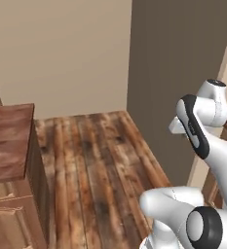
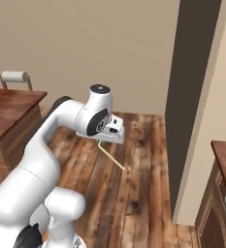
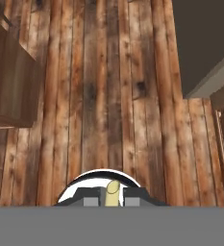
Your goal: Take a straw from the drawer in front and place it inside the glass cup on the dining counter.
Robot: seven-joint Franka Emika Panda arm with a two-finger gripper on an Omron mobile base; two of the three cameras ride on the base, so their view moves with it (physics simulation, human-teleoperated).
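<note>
The straw (image 2: 111,156) is already out of the drawer — the gripper (image 2: 101,142) is closed on its upper end, carrying it above the wooden floor (image 2: 134,193). What remains, by my judgement: reaching the dining counter and dropping it into the glass cup.

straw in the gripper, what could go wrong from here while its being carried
The straw is long and thin, pinched at one end by the gripper, and slants down and sideways over the wooden floor.

1. It could slip or swivel in the gripper and drop to the floor.
2. Its free end could catch the dark wall corner or the counter as the arm swings.
</note>
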